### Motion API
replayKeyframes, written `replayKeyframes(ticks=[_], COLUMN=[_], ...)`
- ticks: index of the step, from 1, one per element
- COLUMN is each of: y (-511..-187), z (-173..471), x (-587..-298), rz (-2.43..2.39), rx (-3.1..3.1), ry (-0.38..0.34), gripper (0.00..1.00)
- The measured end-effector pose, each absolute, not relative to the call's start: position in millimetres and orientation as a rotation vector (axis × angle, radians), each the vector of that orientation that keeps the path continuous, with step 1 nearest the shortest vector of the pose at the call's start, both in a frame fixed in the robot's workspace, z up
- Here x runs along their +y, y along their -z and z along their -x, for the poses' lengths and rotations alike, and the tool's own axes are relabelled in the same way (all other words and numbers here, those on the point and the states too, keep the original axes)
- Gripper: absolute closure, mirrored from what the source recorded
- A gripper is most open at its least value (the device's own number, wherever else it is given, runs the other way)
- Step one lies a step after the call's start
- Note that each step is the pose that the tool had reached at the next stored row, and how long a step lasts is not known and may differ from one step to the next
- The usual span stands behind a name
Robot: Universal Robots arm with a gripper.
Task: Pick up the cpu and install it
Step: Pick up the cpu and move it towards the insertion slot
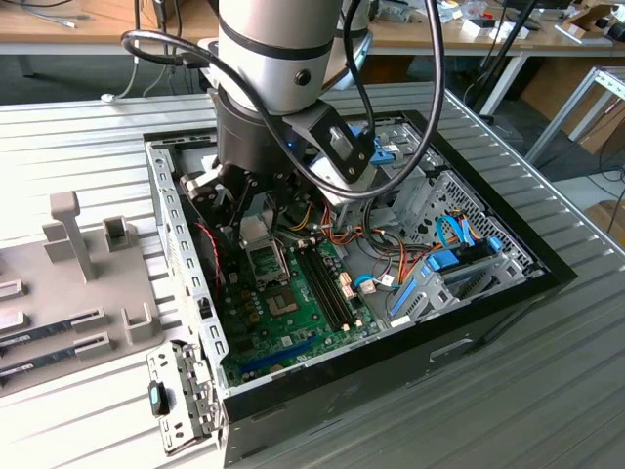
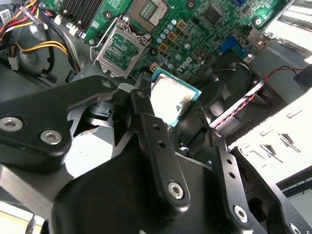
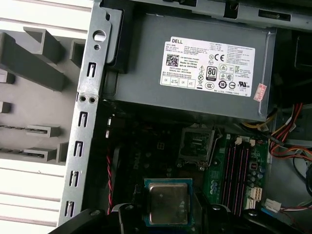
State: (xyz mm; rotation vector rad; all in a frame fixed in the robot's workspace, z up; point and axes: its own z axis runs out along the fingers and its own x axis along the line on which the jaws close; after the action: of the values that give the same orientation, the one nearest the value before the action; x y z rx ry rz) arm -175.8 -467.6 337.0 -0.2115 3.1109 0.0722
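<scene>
Silvery chip (image 3: 168,204) pinched by edges in hand (image 2: 169,113), held over green board (image 1: 293,313) just beside open socket (image 1: 269,262), left of centre in exterior view. Advisable: keep chip level, line up corners with socket, lower straight, avoid sideways sliding on contact.
</scene>
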Motion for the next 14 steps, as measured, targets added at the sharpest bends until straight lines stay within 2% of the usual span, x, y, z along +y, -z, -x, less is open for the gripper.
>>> replayKeyframes(ticks=[14], y=[-334.1], z=[171.5], x=[-472.1], rz=[0.212], rx=[3.111], ry=[-0.072], gripper=[0.53])
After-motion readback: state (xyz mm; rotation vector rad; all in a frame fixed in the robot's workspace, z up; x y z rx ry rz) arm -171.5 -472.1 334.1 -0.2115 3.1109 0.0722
